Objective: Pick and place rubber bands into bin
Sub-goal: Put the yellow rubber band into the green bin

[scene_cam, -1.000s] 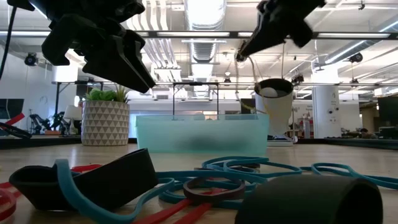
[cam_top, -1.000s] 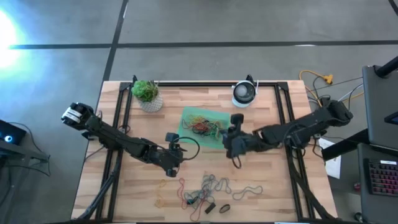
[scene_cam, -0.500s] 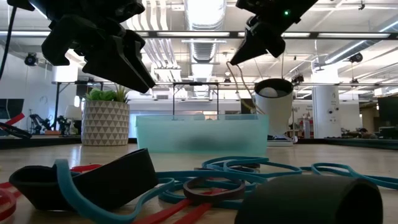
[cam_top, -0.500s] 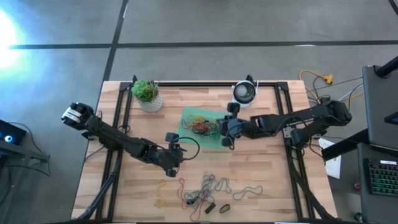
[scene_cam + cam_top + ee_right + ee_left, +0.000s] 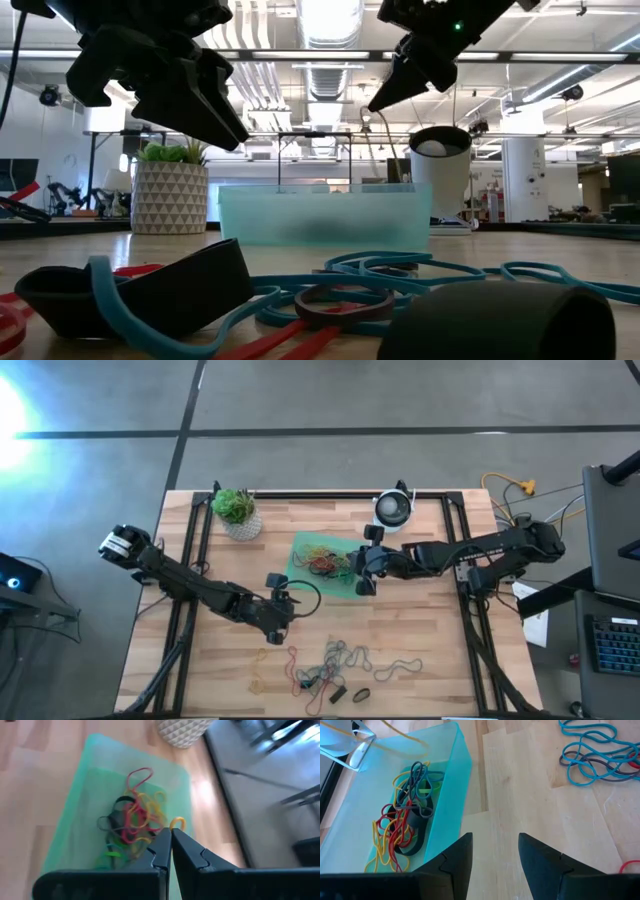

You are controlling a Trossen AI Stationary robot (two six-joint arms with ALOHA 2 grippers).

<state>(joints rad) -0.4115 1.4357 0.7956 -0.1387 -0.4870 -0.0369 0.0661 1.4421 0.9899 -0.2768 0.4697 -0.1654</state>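
A scatter of loose rubber bands (image 5: 345, 665) lay on the near part of the wooden table (image 5: 420, 620), blue, dark and red loops tangled together, with a yellow one off to the side. Just beyond them the left gripper (image 5: 283, 607) hung over bare wood, its fingers (image 5: 455, 862) parted and holding nothing. Farther back sat the green tray (image 5: 303, 565), already holding a heap of red, yellow, green and dark bands (image 5: 132, 822). The right gripper (image 5: 362, 572) hovered above the tray's right edge with its fingers (image 5: 162, 847) pressed together; a bit of yellow band showed at the tips. Behind stood a potted plant (image 5: 238, 512) and a round white device (image 5: 393, 510).
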